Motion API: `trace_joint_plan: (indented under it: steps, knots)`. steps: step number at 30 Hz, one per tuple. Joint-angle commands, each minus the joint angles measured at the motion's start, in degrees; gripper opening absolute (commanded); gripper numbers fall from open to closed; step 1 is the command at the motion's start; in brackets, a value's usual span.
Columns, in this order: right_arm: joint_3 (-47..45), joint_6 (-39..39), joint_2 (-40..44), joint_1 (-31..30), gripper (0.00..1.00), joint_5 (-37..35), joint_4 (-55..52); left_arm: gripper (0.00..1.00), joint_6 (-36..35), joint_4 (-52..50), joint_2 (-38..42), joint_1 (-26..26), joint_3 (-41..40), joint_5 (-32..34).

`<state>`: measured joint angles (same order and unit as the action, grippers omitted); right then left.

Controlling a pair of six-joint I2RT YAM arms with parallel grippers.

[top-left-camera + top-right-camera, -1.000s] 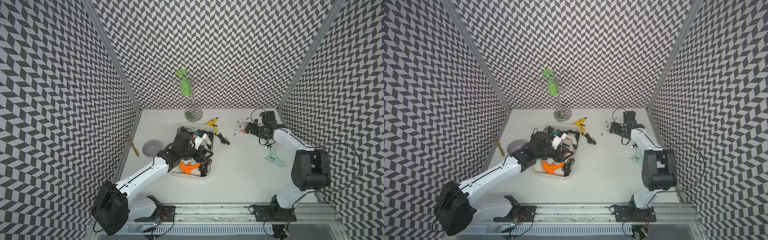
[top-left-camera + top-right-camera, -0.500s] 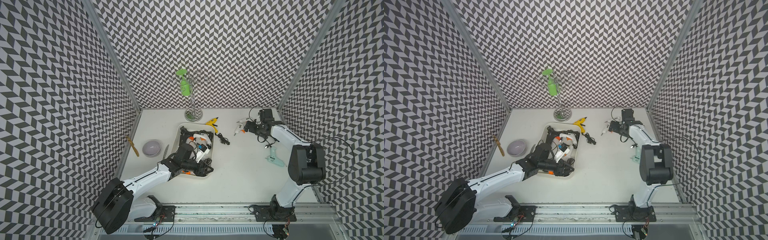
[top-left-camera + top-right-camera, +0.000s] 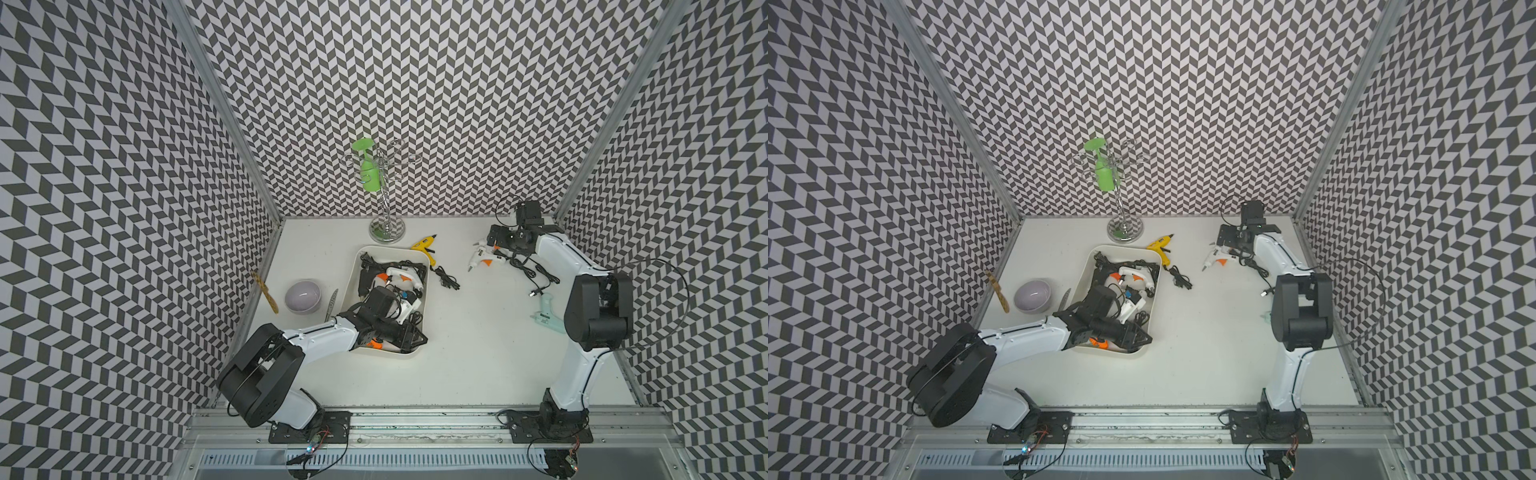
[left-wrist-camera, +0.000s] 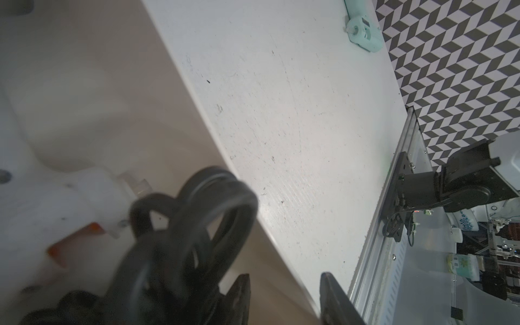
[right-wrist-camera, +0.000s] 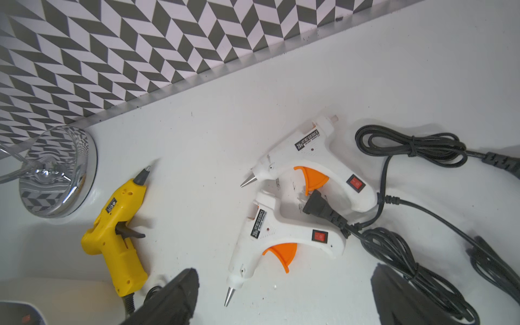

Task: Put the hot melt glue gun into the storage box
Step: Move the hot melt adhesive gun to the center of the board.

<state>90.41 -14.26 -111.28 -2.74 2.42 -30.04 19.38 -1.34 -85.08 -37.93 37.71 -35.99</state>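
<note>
Matte chevron-patterned walls point(image 3: 415, 83) in black and white enclose a flat, off-white, lightly scuffed tabletop point(image 3: 478, 353). The left arm point(image 3: 316, 336), with glossy white shells and black joints, reaches over the near end of the storage box point(image 3: 390, 248), a smooth cream plastic tray with rounded corners and low walls at mid-tabletop. The right arm point(image 3: 557, 257) stretches to the far right corner. A chrome wire stand point(image 3: 386, 216) with a mirrored round foot rises just beyond the box, with a green plastic goblet point(image 3: 368, 172) hung upside down on it. A glossy lavender bowl point(image 3: 302, 296) sits to the left of the box. Inside the box lies a jumble of white and black glue guns point(image 3: 405, 277) tangled in black cords. A yellow glue gun point(image 3: 424, 245) with a black trigger lies just outside the far corner of the box. Two white glue guns point(image 3: 484, 259) with orange triggers and metal nozzles lie side by side farther right, and a mint-green glue gun point(image 3: 546, 318) lies near the right arm. The left tool point(image 4: 284, 278) stands partly open and grips nothing visible; the box rim crosses its gap, with a blurred cord coil point(image 4: 202, 213) in front. The right tool point(image 5: 284, 268) gapes wide and empty above the nearer white glue gun.
</note>
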Motion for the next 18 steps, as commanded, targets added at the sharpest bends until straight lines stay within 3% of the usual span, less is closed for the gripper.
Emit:
trace_joint_plan:
  steps: [1, 10, 18]
  knots:
    - [1.3, 3.5, -2.6, 0.3, 0.99, -2.0, 0.4, 0.43, 0.2, -0.4, 0.7, 0.8, 0.7, 0.5]
    - [4.5, 9.2, -9.1, 1.9, 0.99, 0.3, 2.6, 0.53, -3.2, -7.3, 14.6, 1.0, 5.6, 2.6]
    - [8.6, 10.6, -14.8, 2.0, 0.92, 2.3, 0.9, 0.53, -5.6, -4.4, 12.8, 5.3, 12.1, 5.5]
